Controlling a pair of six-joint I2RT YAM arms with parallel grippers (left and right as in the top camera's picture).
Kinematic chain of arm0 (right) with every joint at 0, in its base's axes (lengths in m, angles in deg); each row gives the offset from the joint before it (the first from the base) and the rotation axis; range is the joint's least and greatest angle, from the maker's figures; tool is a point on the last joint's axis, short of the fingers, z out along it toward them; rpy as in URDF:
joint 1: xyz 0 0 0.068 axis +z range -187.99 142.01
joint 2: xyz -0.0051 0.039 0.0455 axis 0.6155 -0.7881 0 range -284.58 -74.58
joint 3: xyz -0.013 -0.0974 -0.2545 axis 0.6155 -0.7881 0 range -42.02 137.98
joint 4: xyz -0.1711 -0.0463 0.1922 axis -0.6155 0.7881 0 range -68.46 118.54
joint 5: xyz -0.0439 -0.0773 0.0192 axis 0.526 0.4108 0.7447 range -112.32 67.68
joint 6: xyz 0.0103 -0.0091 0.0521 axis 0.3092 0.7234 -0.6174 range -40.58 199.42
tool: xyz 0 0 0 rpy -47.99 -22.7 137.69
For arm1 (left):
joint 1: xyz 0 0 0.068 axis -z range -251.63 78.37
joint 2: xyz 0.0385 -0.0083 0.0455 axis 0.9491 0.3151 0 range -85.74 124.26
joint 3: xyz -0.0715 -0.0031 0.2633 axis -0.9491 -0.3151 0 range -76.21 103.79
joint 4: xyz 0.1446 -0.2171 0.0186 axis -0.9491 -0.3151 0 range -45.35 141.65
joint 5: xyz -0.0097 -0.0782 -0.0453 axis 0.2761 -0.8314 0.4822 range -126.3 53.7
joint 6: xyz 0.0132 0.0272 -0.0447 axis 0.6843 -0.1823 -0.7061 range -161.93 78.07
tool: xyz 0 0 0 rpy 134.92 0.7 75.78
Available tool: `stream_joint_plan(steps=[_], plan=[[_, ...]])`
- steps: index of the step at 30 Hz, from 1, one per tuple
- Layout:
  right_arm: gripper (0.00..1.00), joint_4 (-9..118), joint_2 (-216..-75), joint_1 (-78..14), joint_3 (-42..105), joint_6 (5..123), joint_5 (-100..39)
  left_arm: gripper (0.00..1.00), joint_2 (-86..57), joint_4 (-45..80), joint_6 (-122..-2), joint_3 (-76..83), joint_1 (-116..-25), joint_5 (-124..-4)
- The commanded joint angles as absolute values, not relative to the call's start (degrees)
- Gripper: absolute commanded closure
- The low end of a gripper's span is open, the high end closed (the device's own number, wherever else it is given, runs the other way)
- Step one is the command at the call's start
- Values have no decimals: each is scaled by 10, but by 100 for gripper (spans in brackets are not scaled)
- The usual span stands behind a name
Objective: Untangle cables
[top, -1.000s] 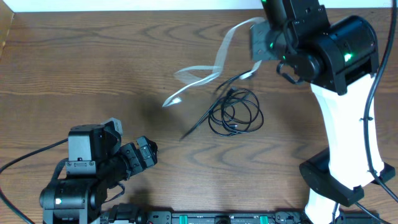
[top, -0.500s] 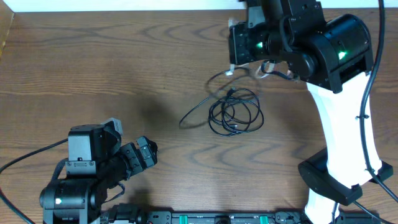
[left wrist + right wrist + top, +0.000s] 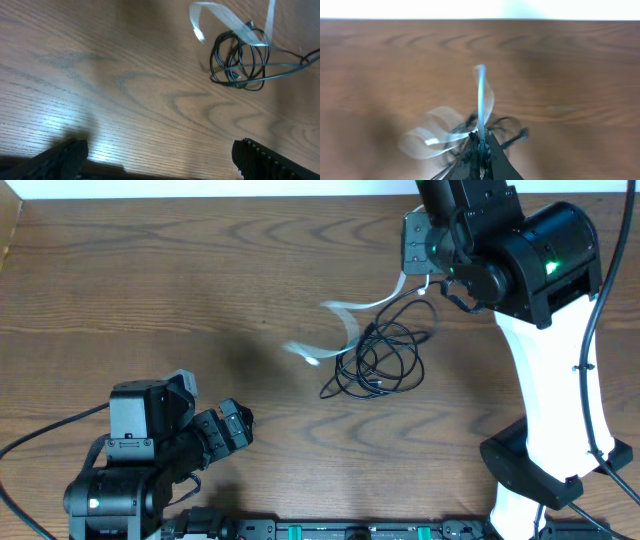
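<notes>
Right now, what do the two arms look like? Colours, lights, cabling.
Right arm: white link, rounded black joint housings, green lights, thin black cable alongside. Left arm: all black, boxy, one green light, black cable trailing away. Left gripper: black fingers, ridged edges. Right gripper: dark.

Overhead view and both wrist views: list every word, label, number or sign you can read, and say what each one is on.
None: no readable text on the table, the cables, the left arm or the right arm.
</notes>
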State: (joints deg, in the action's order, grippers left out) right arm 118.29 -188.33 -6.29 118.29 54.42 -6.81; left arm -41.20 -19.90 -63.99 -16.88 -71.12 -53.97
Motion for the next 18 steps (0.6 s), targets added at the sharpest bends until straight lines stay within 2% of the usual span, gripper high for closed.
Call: stream_joint_plan(steps=[1, 3, 6, 9, 11, 14, 16, 18], plan=[[98, 1183, -1887, -60, 1182, 648, -254, 2, -412, -199, -630, -168, -713, -536], [98, 1188, -1887, -60, 1182, 701, -359, 2, -412, -199, -630, -168, -713, -536], [98, 1188, -1887, -60, 1182, 705, -484, 2, -412, -199, -630, -168, -713, -536], [98, 1188, -1887, -60, 1182, 688, -524, 2, -412, -199, -630, -168, -713, -536], [98, 1188, -1887, -60, 1182, 648, -461, 2, -412, -199, -630, -168, -713, -536], [98, 1189, -1887, -53, 1170, 523, -178, 2, -412, -199, -630, -168, -713, -536], [98, 1189, -1887, -52, 1157, 510, -158, 2, -412, -199, -630, -168, -713, -536], [98, 1189, -1887, -53, 1142, 513, -206, 2, -412, -199, -630, -168, -713, -536]])
